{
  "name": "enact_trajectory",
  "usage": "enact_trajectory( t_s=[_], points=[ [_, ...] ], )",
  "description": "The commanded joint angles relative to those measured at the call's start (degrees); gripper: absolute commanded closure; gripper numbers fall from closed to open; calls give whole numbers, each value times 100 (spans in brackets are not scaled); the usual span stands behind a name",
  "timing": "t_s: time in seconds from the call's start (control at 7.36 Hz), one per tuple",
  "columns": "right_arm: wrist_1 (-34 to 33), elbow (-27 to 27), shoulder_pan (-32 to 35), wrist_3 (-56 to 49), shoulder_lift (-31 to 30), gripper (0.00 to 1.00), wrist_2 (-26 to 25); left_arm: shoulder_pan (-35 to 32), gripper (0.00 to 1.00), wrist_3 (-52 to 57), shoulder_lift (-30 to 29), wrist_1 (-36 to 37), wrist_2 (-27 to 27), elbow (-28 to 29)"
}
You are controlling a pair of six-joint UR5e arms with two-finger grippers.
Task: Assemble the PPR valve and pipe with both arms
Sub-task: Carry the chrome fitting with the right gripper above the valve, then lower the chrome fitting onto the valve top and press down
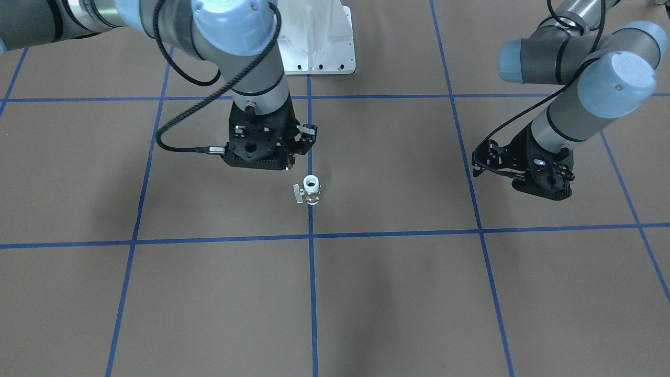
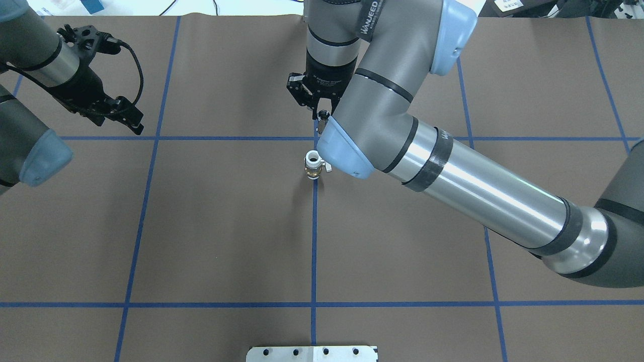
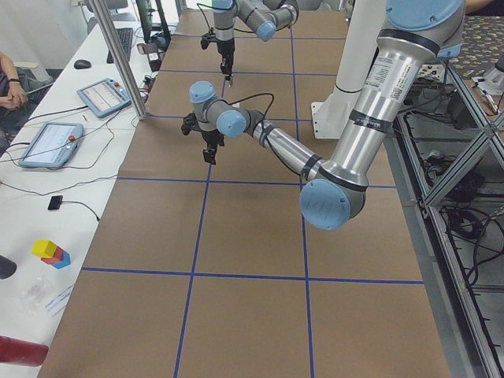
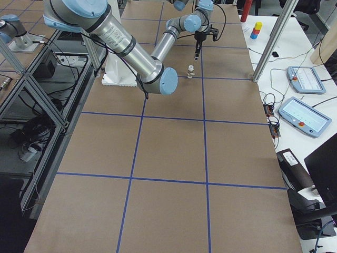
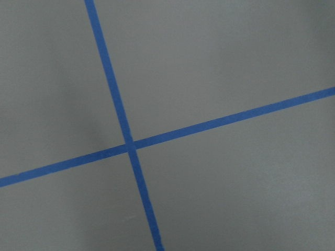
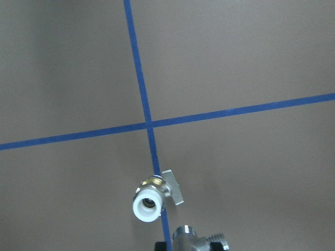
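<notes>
The PPR valve (image 1: 312, 189) stands upright on the brown table with its white ring end up, its brass middle below and its small handle to one side. It also shows in the overhead view (image 2: 313, 166) and the right wrist view (image 6: 152, 198). My right gripper (image 2: 320, 116) hangs in the air above it, not touching it, shut on the silver pipe (image 6: 196, 239). The pipe's hollow end and side stub show at the bottom of the right wrist view. My left gripper (image 2: 134, 120) hovers far off on my left side with nothing near it. Its fingers are not clear.
Blue tape lines (image 1: 311, 272) divide the table into squares. The white bolted pedestal (image 1: 316, 42) stands at the robot's edge. Beside the table are tablets (image 3: 47, 142), cables and coloured blocks (image 3: 51, 252). A person's hand (image 3: 9, 88) rests there.
</notes>
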Motion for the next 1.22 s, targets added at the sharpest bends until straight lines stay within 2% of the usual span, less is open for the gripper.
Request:
enact_trajectory(
  t_s=[0.0,0.82,1.09],
  points=[
    [210,-362,-126,9,113,100,-71,-60,1,32,85,18,-13,-63],
    [219,-609,-337,0,113,100,-212,-51,1,23,85,53,-13,-108],
    [447,-723,-408,9,87,100,-239,-42,1,23,85,53,-13,-108]
  ],
)
